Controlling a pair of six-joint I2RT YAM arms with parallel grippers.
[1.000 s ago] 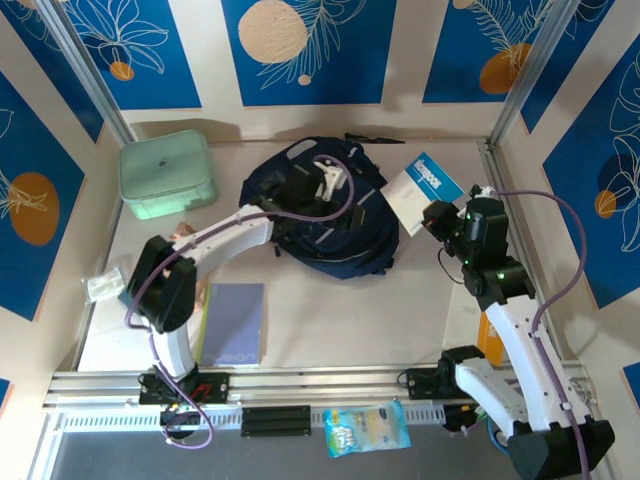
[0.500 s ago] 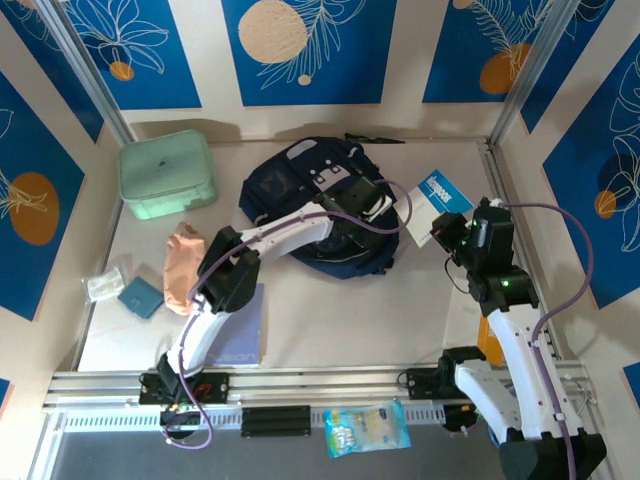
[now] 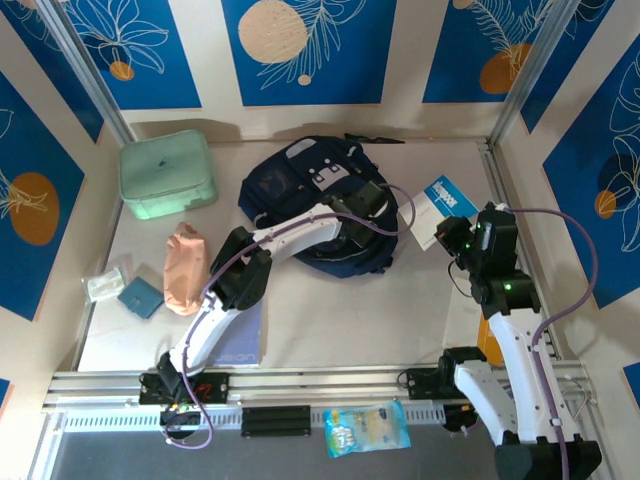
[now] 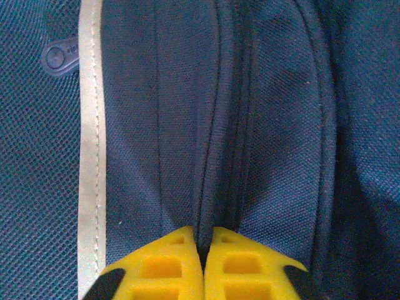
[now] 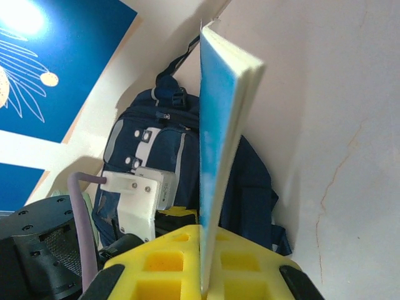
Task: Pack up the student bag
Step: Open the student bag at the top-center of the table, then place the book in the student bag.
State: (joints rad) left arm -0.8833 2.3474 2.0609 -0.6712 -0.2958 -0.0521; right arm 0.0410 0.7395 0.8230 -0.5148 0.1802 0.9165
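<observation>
One student bag [image 3: 290, 180], fabric pinched by the left gripper [image 4: 203, 240] (fully closed); right gripper [image 5: 202, 247] beside it clamps one booklet [image 5: 215, 112].

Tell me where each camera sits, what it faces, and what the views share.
Top external: above and behind the bases, looking down at the table; left arm reaches the student bag, right arm holds a booklet.
Left wrist: close against the bag's fabric; left jaws pinch a fold.
Right wrist: faces the bag and back wall; right jaws clamp the booklet edge-on.
Shared: top external and right wrist both show bag, booklet, left arm.
</observation>
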